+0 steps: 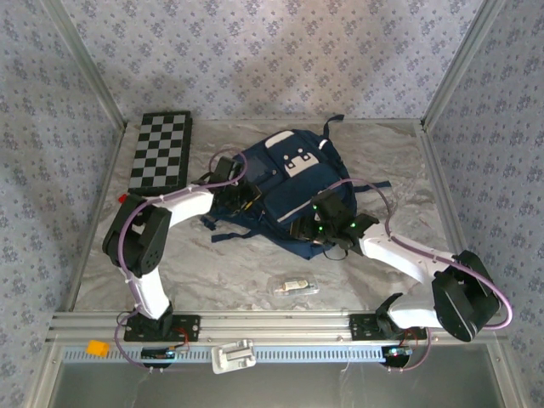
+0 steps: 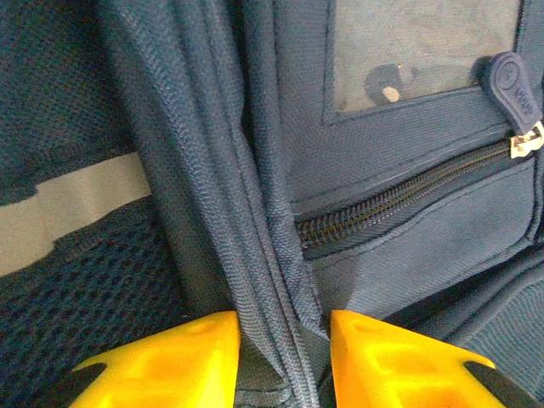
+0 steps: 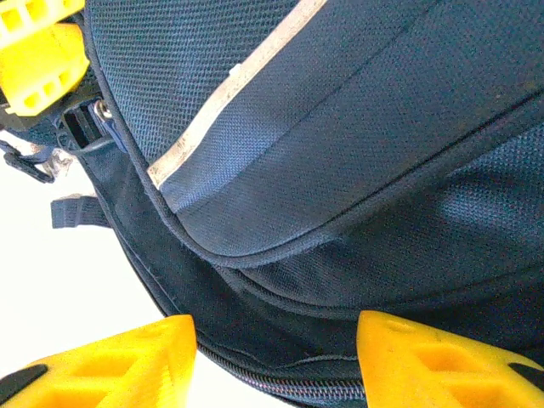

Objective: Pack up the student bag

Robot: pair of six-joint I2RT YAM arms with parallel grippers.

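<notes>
Navy student bag point(image 1: 285, 183) is lying mid-way across the table point(image 1: 221, 272), nearer its far edge, one fold pinched by the left gripper point(image 2: 283, 327) while the right gripper point(image 3: 274, 331) is straddling its rim, jaws apart.

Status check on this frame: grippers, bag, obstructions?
Left gripper shut on a fold of the student bag. Right gripper straddles its lower edge, grip unclear. Small packet lies nearer, apart from both.

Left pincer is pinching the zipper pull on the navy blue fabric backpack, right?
Not the pull. In the left wrist view the left pincer pinches a raised fold of the navy blue fabric backpack; the zipper pull sits apart, upper right.
</notes>
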